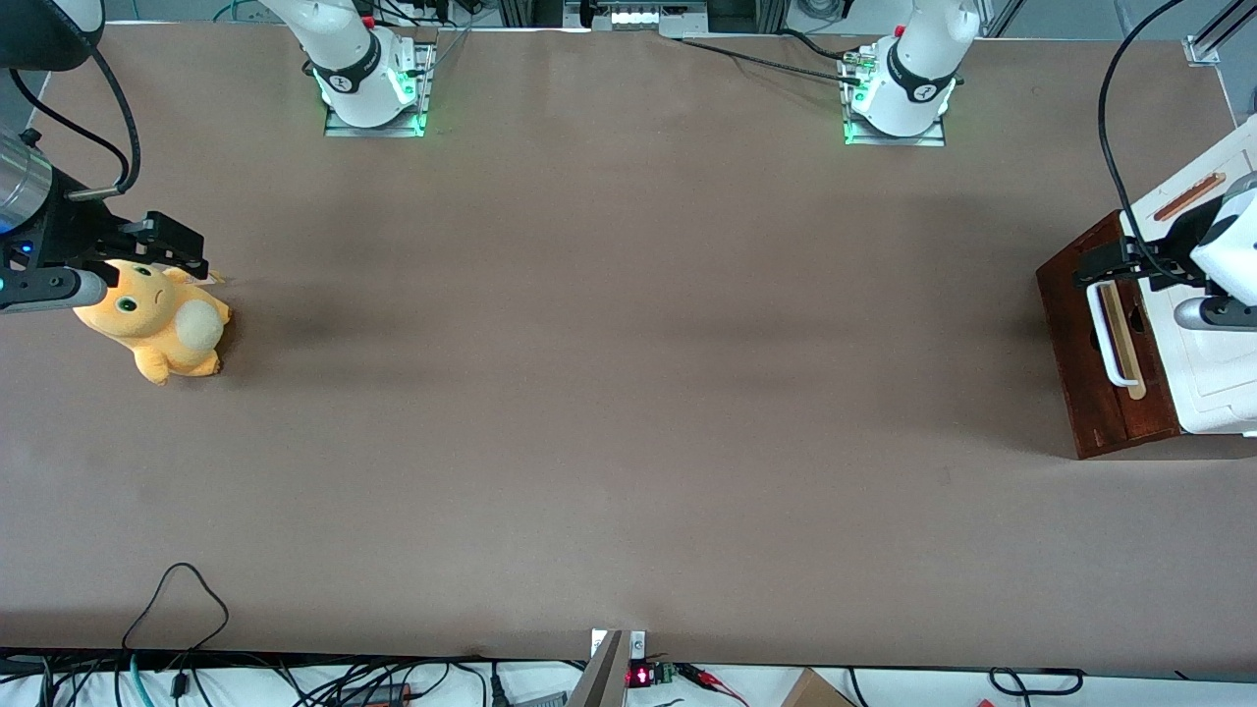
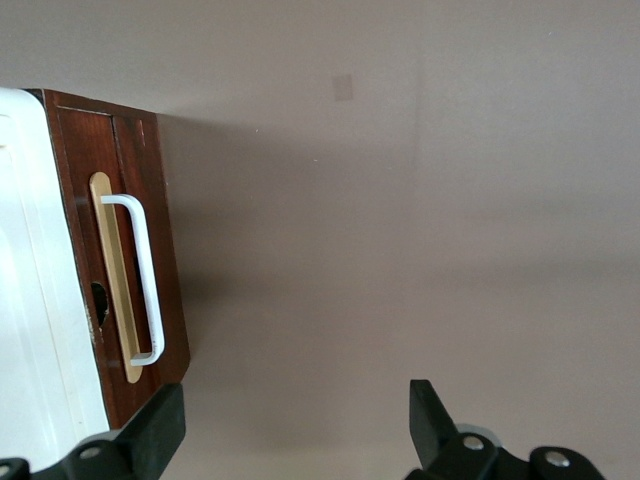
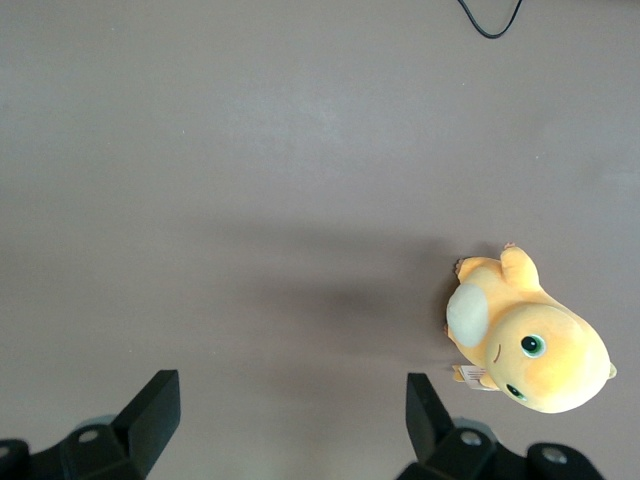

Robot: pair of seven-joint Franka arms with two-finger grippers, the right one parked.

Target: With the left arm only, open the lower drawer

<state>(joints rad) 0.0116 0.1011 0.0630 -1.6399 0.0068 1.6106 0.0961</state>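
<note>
Landmark: the cabinet [image 1: 1213,383], a white moulded body with an orange strip [image 1: 1188,196] on its top, standing at the working arm's end of the table [image 1: 628,393].
Lower drawer: the lower drawer [image 1: 1100,344] is the dark red-brown wooden front at the base of the cabinet; from the front camera it looks shut or nearly so, though the steep angle makes that hard to judge.
Handle: a white U-shaped bar handle [image 1: 1108,334] on a pale wood strip [image 1: 1127,344] runs along the drawer front; in the wrist view the handle [image 2: 145,280] stands clear of the wood, with nothing around it.
Left arm: the left arm [image 1: 1232,245], glossy white with a bulbous wrist, hangs above the cabinet top.
Gripper: the gripper [image 1: 1105,265] sits above the end of the drawer front farther from the front camera, close to the handle's end but apart from the bar.
Pincer: wide apart and empty; the two black fingers [image 2: 155,430] frame bare table in front of the cabinet.
Other: a yellow plush toy [image 1: 157,319] lies well apart from the cabinet, toward the parked arm's end of the table.
</note>
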